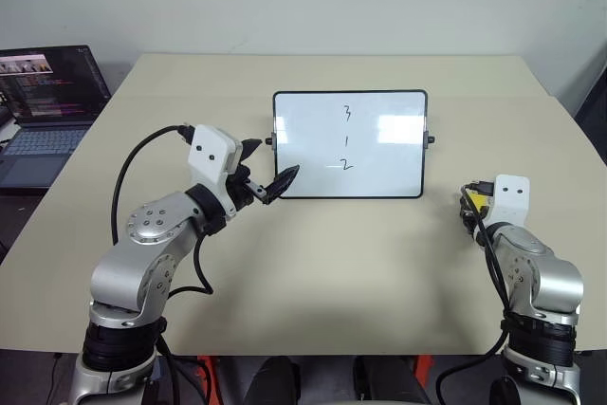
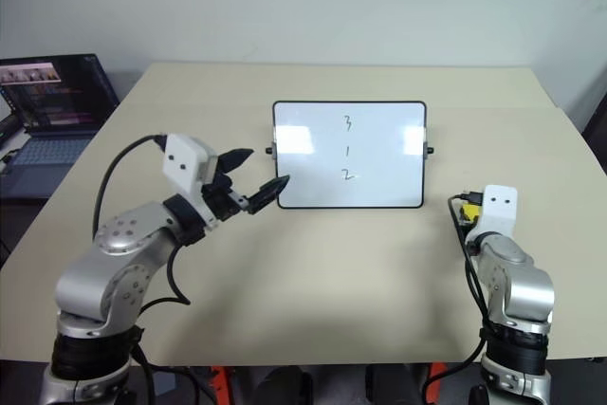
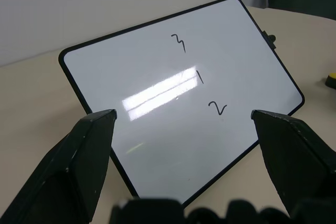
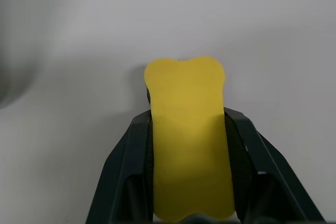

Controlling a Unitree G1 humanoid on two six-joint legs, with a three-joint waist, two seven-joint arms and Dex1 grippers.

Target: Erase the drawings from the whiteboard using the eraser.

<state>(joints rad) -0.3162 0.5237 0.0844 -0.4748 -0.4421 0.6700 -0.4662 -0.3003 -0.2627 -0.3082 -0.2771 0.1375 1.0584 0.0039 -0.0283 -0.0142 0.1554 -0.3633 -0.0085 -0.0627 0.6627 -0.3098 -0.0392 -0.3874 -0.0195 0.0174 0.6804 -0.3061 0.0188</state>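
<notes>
The whiteboard (image 1: pixel 389 154) stands tilted back at the middle of the table, black-framed, with small knobs on its sides. The drawings (image 1: pixel 347 139) are thin black digits "3", "1", "2", stacked near its centre; they also show in the left wrist view as drawings (image 3: pixel 199 77). My left gripper (image 1: pixel 273 160) is open just in front of the board's lower left corner, pointing at it. The yellow eraser (image 4: pixel 188 135) sits between the fingers of my right gripper (image 4: pixel 188 116), which is shut on it low over the table to the right of the board, where a bit of eraser (image 1: pixel 474 198) shows.
An open laptop (image 1: pixel 47 101) sits on a separate surface at the far left. The beige table (image 1: pixel 332 272) extends bare in front of the board and between my arms. Black cables loop from both wrists.
</notes>
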